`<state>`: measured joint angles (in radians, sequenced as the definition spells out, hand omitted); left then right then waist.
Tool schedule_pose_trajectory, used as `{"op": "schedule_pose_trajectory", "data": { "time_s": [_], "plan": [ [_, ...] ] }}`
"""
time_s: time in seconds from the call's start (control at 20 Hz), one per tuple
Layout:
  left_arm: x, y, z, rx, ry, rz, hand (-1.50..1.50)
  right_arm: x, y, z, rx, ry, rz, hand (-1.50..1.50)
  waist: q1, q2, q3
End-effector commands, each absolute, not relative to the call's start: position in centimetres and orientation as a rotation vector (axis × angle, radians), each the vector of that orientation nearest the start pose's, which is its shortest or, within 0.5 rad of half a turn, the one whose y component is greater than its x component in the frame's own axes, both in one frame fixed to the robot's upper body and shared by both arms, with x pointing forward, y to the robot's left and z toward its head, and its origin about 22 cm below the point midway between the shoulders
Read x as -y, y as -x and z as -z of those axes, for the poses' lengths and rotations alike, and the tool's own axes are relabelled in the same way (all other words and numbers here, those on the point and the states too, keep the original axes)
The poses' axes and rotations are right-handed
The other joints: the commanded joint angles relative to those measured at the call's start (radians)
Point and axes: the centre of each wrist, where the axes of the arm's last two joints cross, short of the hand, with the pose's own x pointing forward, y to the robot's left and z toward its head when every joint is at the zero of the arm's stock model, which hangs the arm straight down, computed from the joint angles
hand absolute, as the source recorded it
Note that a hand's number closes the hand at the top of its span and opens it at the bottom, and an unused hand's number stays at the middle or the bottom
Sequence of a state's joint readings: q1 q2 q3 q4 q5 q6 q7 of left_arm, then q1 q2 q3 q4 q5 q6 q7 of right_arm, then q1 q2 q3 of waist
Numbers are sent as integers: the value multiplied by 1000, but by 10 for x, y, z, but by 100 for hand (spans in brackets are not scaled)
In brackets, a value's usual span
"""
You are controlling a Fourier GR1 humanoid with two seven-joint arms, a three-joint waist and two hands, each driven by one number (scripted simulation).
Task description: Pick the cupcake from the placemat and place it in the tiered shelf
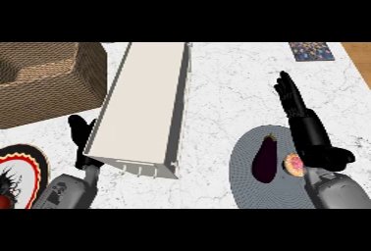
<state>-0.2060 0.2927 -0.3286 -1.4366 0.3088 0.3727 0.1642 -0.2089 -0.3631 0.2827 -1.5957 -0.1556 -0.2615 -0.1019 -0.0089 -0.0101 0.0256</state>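
**Grey placemat carries the cupcake, with the right hand raised above it**

Grey and round, the placemat [250, 188] lies near the counter's [239, 78] front edge toward its right side, and two things rest on it: a dark eggplant [266, 158] lying lengthwise near the mat's middle, and the cupcake [293, 164] just beside it on the mat's right part. The cupcake shows as a small pink-and-orange round, partly hidden by the right forearm.

The right hand [291, 98] is stretched out with its fingers straight and apart, holding nothing. It points away toward the counter's far edge, so the cupcake lies behind the fingertips, close beside the wrist rather than under the palm. To my eye the hand must draw back and come down before any grasp is possible.

The tiered shelf [145, 105], a long pale box, stands left of the mat, running from the far edge toward the front; its open length probably suits a drop from above. The left hand [80, 130] rests open, fingers up, against the shelf's near-left corner.
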Motion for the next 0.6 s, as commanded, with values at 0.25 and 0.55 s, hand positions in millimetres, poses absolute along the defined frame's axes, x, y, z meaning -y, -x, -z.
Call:
{"op": "schedule_pose_trajectory", "data": {
  "time_s": [0.25, 0.55],
  "plan": [
    [-266, -256, 4, 1341, -197, 255, 0, 411, -261, -99, 1596, 490, -430, -150, -19, 14, -23],
    [-261, -242, 27, 1314, -110, 304, 0, 448, -249, -36, 1531, 319, -218, -150, 17, 16, -23]
  ]
}}
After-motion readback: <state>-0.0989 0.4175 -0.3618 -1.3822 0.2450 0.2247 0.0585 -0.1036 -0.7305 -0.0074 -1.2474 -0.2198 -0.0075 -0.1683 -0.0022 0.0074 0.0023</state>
